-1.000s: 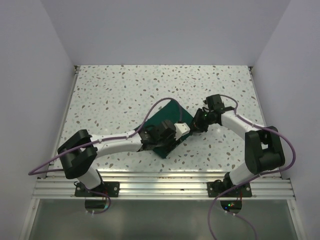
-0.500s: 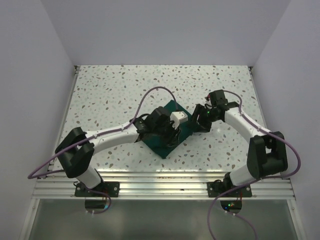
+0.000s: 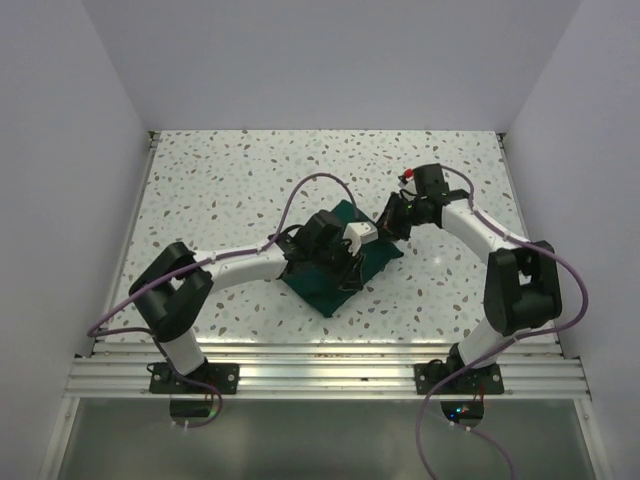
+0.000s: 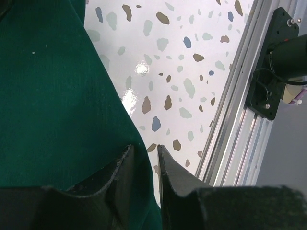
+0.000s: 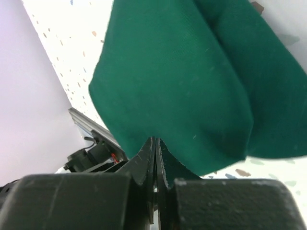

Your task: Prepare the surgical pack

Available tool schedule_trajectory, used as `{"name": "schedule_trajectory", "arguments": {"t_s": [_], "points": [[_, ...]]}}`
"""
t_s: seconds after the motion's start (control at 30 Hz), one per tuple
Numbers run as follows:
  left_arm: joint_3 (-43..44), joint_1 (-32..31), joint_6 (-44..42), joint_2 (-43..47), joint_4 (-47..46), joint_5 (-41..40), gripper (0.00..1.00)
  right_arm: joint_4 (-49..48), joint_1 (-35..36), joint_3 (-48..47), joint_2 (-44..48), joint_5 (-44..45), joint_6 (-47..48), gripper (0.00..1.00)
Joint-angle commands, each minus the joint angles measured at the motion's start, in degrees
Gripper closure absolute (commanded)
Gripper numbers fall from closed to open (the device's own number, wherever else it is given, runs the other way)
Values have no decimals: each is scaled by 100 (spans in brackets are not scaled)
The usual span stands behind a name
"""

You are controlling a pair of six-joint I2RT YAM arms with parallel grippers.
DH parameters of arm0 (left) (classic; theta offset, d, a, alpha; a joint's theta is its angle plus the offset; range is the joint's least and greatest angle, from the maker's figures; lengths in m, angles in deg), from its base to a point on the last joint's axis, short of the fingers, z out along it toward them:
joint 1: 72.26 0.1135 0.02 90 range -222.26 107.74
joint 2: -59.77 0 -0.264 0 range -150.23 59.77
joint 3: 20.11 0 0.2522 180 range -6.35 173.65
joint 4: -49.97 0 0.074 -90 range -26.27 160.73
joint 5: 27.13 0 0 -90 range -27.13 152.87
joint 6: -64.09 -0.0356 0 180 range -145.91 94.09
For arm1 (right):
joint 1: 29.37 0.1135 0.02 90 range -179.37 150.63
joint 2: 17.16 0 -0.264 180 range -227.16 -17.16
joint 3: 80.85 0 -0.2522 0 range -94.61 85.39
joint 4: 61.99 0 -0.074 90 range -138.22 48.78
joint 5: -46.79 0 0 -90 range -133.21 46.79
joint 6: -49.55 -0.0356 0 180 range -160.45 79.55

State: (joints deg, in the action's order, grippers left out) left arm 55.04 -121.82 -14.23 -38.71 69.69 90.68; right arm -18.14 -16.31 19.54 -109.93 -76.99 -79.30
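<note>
**Both wrist views: two thin pinches on one cloth, and either could slip**

Nearest the left jaws, only the hem of the dark green drape (image 4: 53,96) sits between them. They are still closing on that edge with a small gap, and the rest of the cloth spreads away to one side. Just past their tips lies bare speckled counter (image 4: 168,57), with the aluminium rail (image 4: 235,120) farther off.

The right jaws are pressed tight on a gathered fold, and the drape (image 5: 182,81) bulges out ahead of them in two soft lobes.

From above, the drape (image 3: 335,280) lies as a small bundle on the counter, spanning from one pair of jaws to the other.

The likeliest failure is the hem sliding out of the left jaws, since so little cloth lies there. If the arms pull in opposing directions, the weaker pinch would probably let go and the fold fall open. The wrists are also close together, so a careless crossing move risks a knock. No instruments, gauze or tray show; anything wrapped inside could shift if the bundle is tugged unevenly.
</note>
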Motion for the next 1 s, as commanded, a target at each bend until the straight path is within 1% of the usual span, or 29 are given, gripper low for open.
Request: {"name": "schedule_trajectory", "arguments": {"t_s": [0.0, 0.2, 0.33, 0.5, 0.67, 0.73, 0.87, 0.97], "points": [[-310, 17, 150, 39, -393, 216, 71, -275, -31, 132, -205, -278, 184, 100], [-663, 43, 115, 30, -420, 84, 72, -424, -23, 730, -347, -138, 334, 100], [-794, 43, 89, -84, -393, 40, 74, -486, -23, 906, -364, -76, 378, 100], [-848, 43, 10, 108, -262, -83, 74, -399, -23, 749, -373, -111, 422, 100], [-698, -1, -34, 425, 133, -224, 72, -188, -23, 327, -189, -103, 422, 100], [-672, -18, -8, 566, 195, -206, 72, 23, -23, 47, -75, 28, 509, 100], [-742, -106, 36, 733, 196, -215, 72, 261, -23, -314, -109, 29, 615, 100], [-961, -115, 124, 821, 47, -153, 72, 252, -23, -324, -258, 21, 633, 100]]}}
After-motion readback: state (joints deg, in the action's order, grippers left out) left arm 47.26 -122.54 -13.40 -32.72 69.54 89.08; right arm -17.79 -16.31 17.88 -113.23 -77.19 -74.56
